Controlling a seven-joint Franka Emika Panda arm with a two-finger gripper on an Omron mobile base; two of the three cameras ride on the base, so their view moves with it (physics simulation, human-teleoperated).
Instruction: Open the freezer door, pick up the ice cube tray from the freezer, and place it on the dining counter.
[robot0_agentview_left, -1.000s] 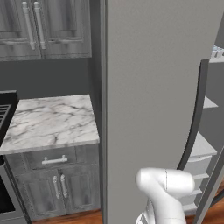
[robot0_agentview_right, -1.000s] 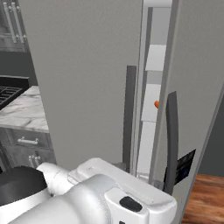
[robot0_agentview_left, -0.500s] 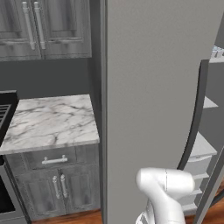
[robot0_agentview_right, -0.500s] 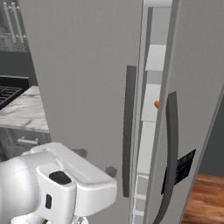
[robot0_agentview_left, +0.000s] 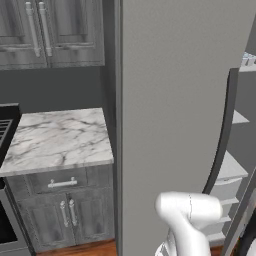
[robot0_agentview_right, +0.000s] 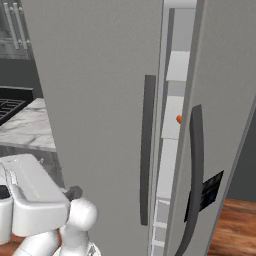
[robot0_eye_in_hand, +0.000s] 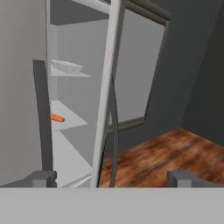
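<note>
The tall matte grey freezer door (robot0_agentview_right: 100, 100) with its dark curved vertical handle (robot0_agentview_right: 147, 150) stood ajar, hiding most of the shelves behind it. The tool (robot0_eye_in_hand: 111, 178) gaped wide and empty near the gap. A pale tray (robot0_eye_in_hand: 66, 66) sat on an upper shelf, its cells indistinct. No writing was legible.

A small orange thing (robot0_eye_in_hand: 57, 117) lies on a white shelf (robot0_eye_in_hand: 65, 118) inside, ahead and left of the finger tips. A wooden floor (robot0_eye_in_hand: 162, 153) spreads ahead to their right. A marble-topped cabinet (robot0_agentview_left: 57, 137) with one drawer (robot0_agentview_left: 62, 181) stands far left of the arm.
</note>
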